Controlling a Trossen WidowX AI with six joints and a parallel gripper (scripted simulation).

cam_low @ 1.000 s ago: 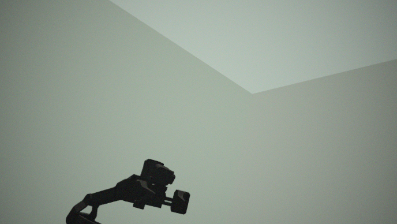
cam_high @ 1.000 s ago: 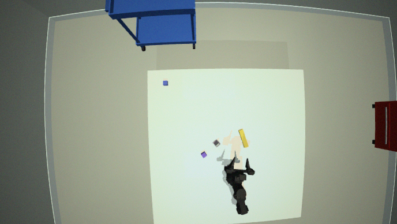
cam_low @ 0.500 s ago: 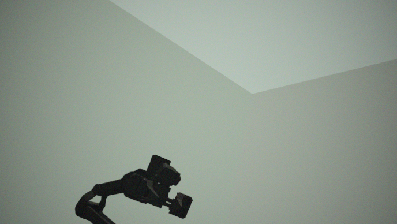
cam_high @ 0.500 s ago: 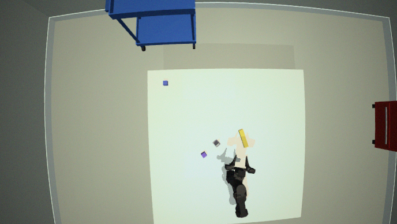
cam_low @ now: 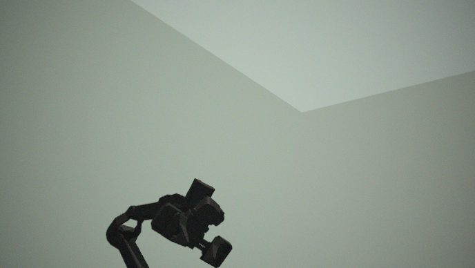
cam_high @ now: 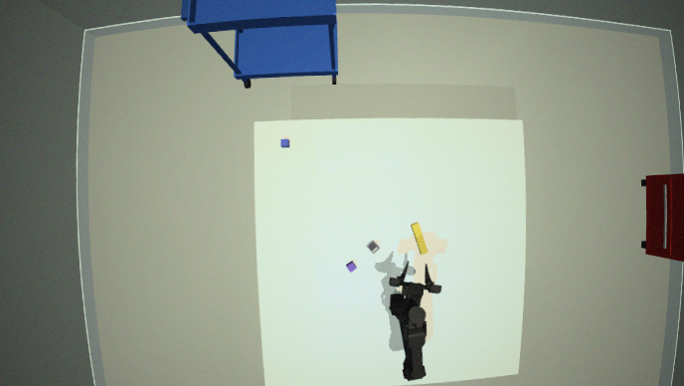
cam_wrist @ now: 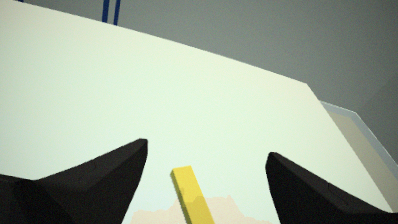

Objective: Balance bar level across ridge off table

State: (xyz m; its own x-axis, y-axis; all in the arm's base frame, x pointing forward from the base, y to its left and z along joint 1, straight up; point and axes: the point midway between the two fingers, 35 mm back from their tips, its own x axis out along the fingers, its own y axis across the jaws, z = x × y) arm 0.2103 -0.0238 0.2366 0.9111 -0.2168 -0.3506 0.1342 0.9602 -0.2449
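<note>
The yellow bar (cam_high: pixel 419 239) (cam_wrist: pixel 188 186) lies on the pale table (cam_high: pixel 323 199) (cam_wrist: pixel 150 90), its long side running nearly away from the arm. A small grey block (cam_high: pixel 373 246), which looks like the ridge, sits left of the bar in the top view; its shape is too small to tell surely. My gripper (cam_high: pixel 417 264) (cam_wrist: pixel 208 153) is open and empty. It is above the table, just short of the bar's near end. In the wrist view the bar's far end shows between the fingers, lower in the picture; its near end is cut off.
A purple cube (cam_high: pixel 351 266) lies left of the gripper, near the grey block. A blue cube (cam_high: pixel 284 143) is at the table's far left corner. A blue cart (cam_high: pixel 283 50) stands beyond the table and a red cabinet (cam_high: pixel 656 216) stands off to the right.
</note>
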